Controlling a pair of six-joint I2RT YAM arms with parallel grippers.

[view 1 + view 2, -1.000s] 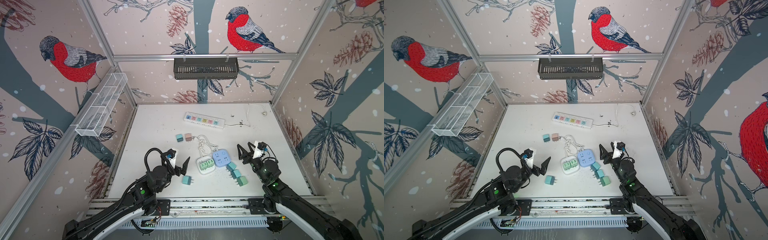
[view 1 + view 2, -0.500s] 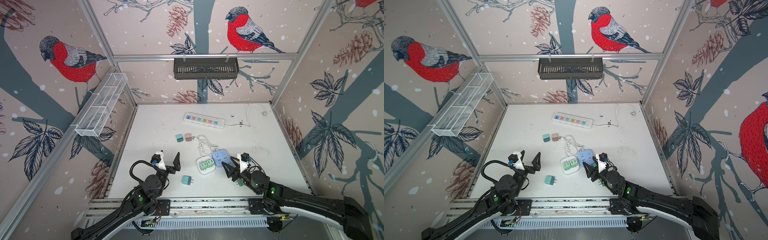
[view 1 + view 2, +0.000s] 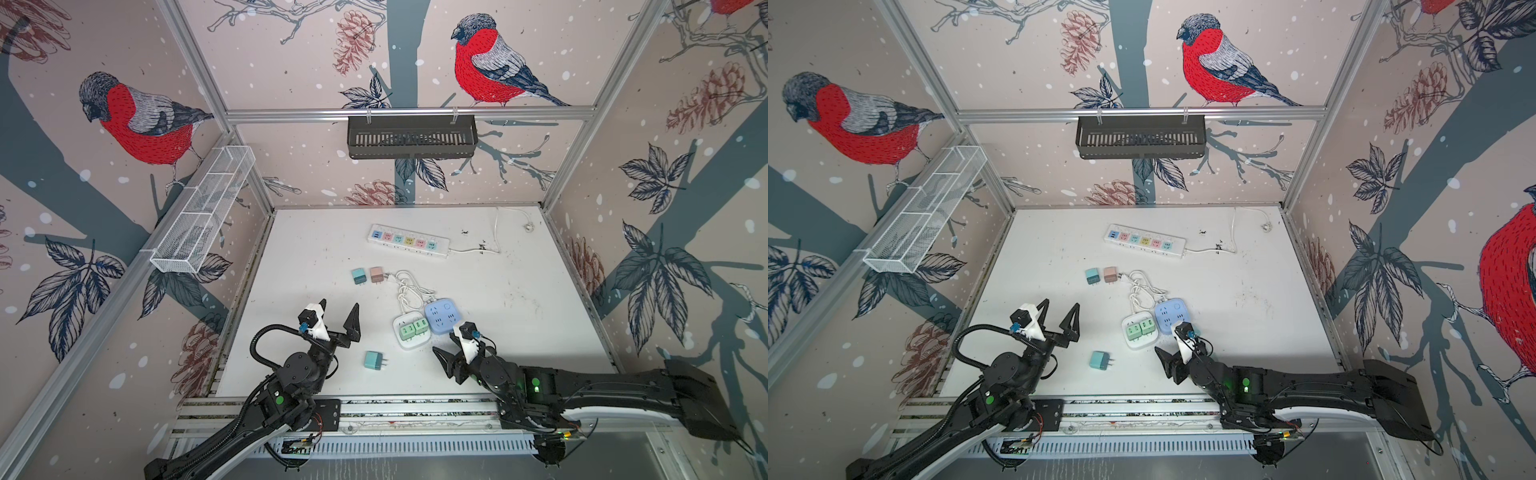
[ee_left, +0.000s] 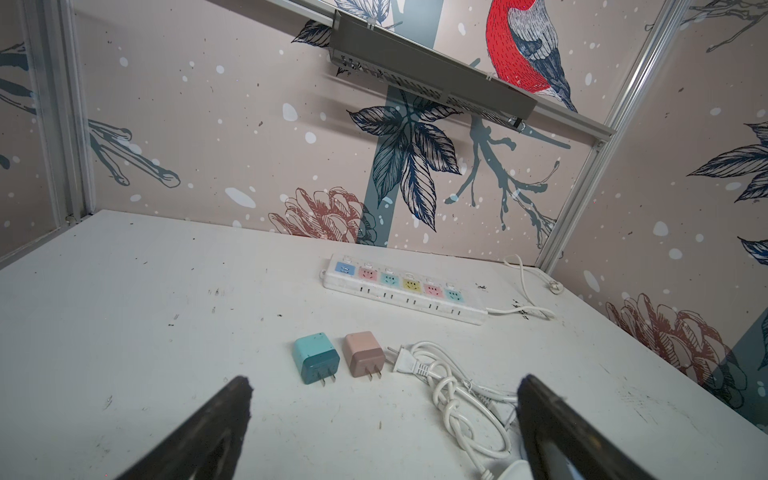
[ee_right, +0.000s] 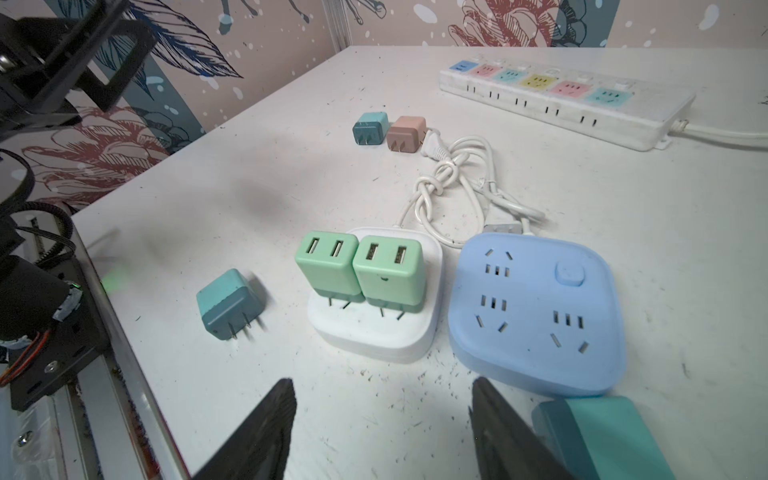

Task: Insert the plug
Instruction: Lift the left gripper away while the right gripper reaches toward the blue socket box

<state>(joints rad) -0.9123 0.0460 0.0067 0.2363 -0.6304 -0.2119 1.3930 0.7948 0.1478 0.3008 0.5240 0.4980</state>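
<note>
Plug [image 3: 374, 360] seemingly unobstructed near table [image 3: 316, 257] edge.

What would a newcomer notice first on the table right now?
Probably the two green chargers standing plugged into the white socket block near the front middle of the table, with the empty blue socket block beside it. Then the long power strip with pastel outlets along the far side. A teal charger lies loose near the front edge, between the open left gripper and right gripper.
</note>
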